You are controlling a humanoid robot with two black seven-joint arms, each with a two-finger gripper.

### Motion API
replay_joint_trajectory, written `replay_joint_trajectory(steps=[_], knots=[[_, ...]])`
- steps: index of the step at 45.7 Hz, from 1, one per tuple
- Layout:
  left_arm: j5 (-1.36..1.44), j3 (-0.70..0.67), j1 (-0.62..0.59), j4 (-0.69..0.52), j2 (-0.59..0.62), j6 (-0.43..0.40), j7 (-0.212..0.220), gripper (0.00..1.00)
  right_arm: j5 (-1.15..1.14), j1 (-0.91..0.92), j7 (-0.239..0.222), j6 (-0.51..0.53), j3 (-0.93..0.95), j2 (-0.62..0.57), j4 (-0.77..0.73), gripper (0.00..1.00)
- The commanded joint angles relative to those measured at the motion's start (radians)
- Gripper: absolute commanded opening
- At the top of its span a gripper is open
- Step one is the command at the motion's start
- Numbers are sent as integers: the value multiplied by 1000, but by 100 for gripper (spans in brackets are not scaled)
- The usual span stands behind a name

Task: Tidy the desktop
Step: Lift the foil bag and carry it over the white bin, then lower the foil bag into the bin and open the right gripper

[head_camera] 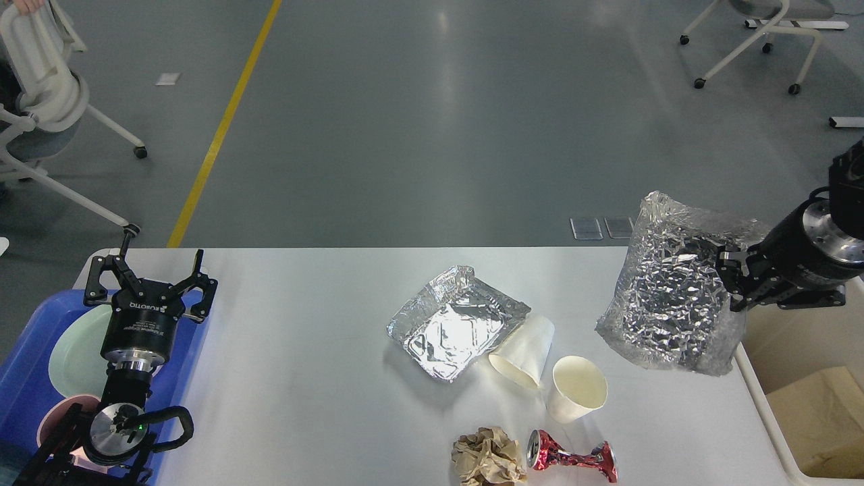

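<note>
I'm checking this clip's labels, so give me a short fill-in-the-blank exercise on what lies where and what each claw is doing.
1. The right claw is shut on a crumpled ____ tray, lifted off the desktop.
2. The left claw hangs ____ over the blue tray, holding nothing.
3. Of the two paper cups, the one beside the flat foil tray lies on its ____; the other cup stands upright.
4. The crushed can is ____ in colour.

Missing words: foil; open; side; red
</note>
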Motion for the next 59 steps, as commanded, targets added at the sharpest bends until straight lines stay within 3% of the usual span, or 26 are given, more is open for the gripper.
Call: replay_joint_trajectory(steps=[1, 10, 17, 26, 34, 44, 53, 59], knots=[[0, 0, 1, 0, -1, -1, 0, 96, -44, 84, -2, -3, -5, 0, 106, 0], [0, 0, 0, 0, -1, -1, 0, 96, -59, 95, -3, -25, -19, -26, 117, 0], [0, 2, 0, 1, -1, -1, -2, 96, -64, 39, -2, -86, -58, -149, 60, 0], [0, 0, 1, 0, -1, -1, -2, 96, -110, -170, -3, -184, -49, -335, -133, 0], [0, 0, 1, 1, -1, -1, -2, 96, -122, -430, -2, -258, 72, -416, -362, 0], [0, 0, 0, 1, 1, 1, -2, 96, -116, -900, -3, -410, 440, -387, -647, 0], [0, 0, 1, 1, -1, -1, -2, 96, -114, -1283, -6, -505, 768, -235, -990, 0], [0, 0, 1, 0, -1, -1, -3, 96, -118, -1445, -11, -568, 912, -103, -1207, 0]])
